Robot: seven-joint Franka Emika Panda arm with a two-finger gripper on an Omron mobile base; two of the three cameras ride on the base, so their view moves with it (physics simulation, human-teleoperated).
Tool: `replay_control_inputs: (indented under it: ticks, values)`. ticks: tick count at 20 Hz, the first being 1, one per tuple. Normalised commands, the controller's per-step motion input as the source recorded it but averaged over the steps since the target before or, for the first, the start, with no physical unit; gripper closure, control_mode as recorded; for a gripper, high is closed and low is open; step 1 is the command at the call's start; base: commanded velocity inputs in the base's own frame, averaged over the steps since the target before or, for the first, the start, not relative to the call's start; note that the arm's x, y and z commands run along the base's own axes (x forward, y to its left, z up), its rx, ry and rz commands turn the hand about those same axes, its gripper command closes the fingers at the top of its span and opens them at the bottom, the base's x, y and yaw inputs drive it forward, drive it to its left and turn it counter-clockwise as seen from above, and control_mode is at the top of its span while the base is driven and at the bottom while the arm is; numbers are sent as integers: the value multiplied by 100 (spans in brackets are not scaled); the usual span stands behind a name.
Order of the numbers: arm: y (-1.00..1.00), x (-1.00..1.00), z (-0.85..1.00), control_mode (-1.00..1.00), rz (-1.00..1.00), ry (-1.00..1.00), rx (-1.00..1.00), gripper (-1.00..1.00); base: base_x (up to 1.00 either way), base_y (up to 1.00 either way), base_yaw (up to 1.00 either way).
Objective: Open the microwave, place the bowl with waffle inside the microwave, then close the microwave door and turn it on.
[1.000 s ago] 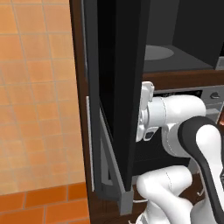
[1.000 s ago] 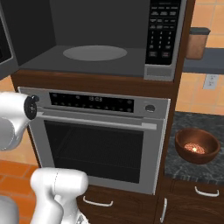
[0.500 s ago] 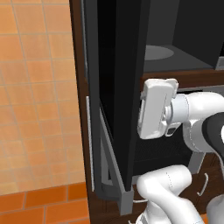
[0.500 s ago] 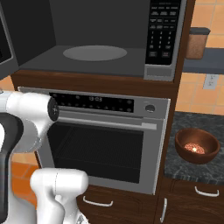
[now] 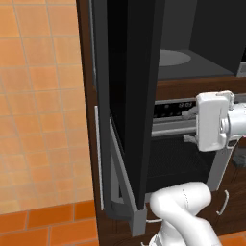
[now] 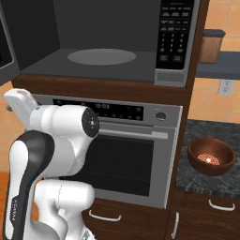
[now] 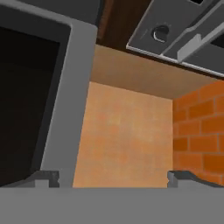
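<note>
Right base view gives the clearest count: one microwave (image 6: 108,51), one oven (image 6: 126,140) right under it, one bowl (image 6: 211,157), plus one brown canister (image 6: 211,46) up on a shelf at the far right. The microwave is wide open, with the round grey turntable (image 6: 101,56) sitting bare in the middle of the dark cavity, so plenty of free room in there, and the keypad panel (image 6: 173,33) runs down the right edge of the front. The bowl is reddish-brown with something small and orange-ish in the bottom, and it sits on the dark speckled tabletop (image 6: 197,180) to the right of the oven, close to the tabletop's left edge and well apart from the cavity, lower than the cavity floor. Over in the left base view the microwave door (image 5: 129,96) is swung all the way out, seen nearly edge-on as a tall black slab with a grey frame along its bottom edge, standing left of the oven front. The arm's white hand block sits in front of the oven's control strip, right of the door. In the hand view the gripper (image 7: 113,177) has its two grey tips spread wide with nothing between them, just orange tiled wall beyond, and the door's grey frame edge close on the left.
</note>
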Motion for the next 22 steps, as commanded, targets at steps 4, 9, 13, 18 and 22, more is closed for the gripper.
replay_control_inputs:
  ticks: [4,9,13,18,22]
  values:
    - [-100,0,-32,-100,-23,-16,-34,-100,0,0,0]
    - [-90,12,-13,-100,-12,-30,-56,-100,0,0,0]
    - [-74,27,-3,-100,-8,-30,-68,-100,0,0,0]
    - [-98,12,-6,-100,-33,8,-35,-100,0,0,0]
    - [-100,0,-7,-100,-48,38,10,-100,0,0,0]
